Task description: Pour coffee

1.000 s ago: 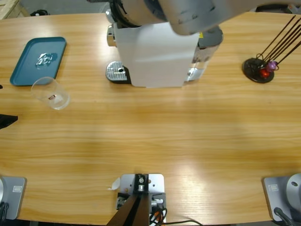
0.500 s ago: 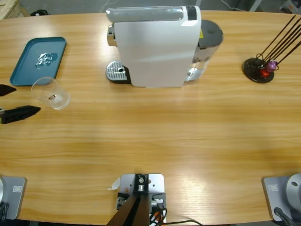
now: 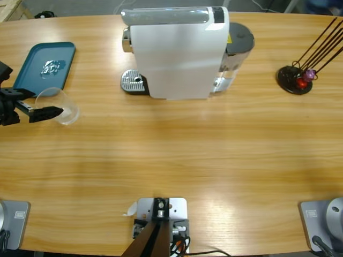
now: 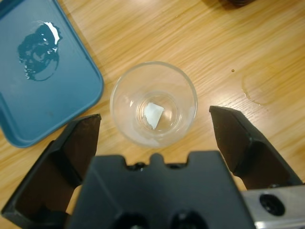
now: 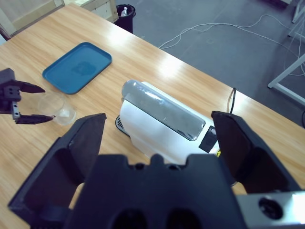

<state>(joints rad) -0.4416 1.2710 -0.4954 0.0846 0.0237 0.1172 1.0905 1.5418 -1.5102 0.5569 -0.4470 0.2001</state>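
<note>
1. We see the clear glass (image 4: 153,104) upright between the left gripper (image 4: 155,121)'s wide jaws, neither touching; it stands just beside the blue tray (image 3: 42,67).
2. Our right gripper (image 5: 157,129) hangs wide-jawed well away from the coffee machine (image 3: 174,52); bare table (image 3: 214,150) lies between glass and machine.

No legible txt; yellow sticker on coffee machine (image 3: 177,53) unreadable.
</note>
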